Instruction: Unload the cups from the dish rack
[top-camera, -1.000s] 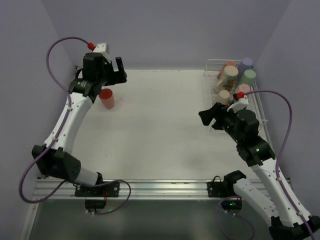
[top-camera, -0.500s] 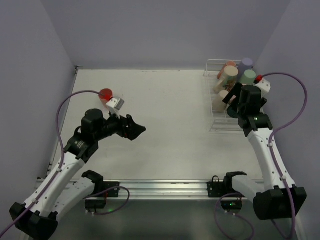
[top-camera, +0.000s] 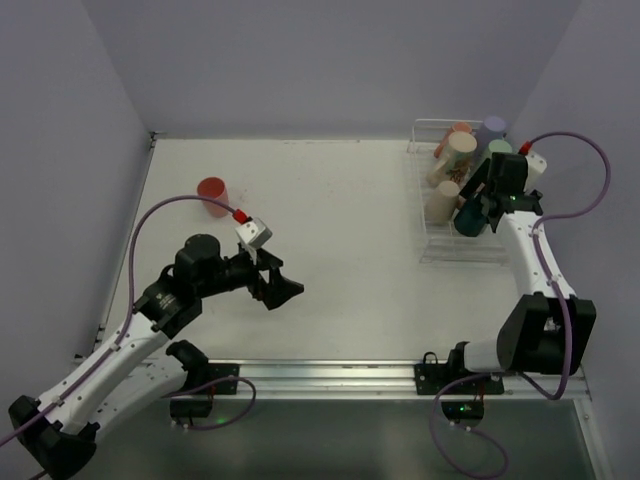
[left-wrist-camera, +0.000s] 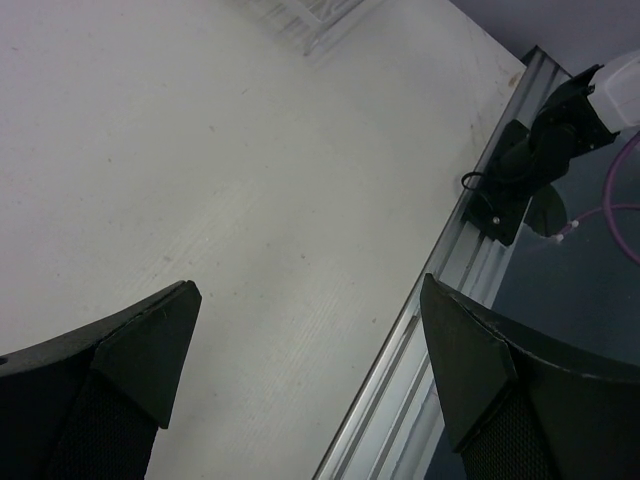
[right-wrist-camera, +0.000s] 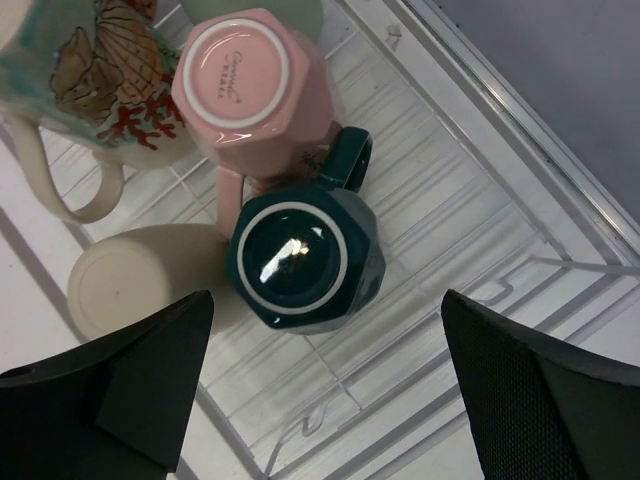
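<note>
The dish rack stands at the table's right edge with several cups in it. Seen from the right wrist, a dark green mug sits upside down on the rack's wires, beside a pink mug, a tan tumbler and a cream shell-patterned mug. My right gripper hangs open above the dark green mug, holding nothing. A red cup stands alone at the back left of the table. My left gripper is open and empty over the near middle of the table.
More cups fill the rack's far end: a lavender one, a light green one and a salmon one. The rack's clear side runs close to my right gripper. A metal rail edges the table's near side.
My left arm left the red cup at the back left and swung to the near middle. My right arm moved back over the rack and its jaws opened wide.
</note>
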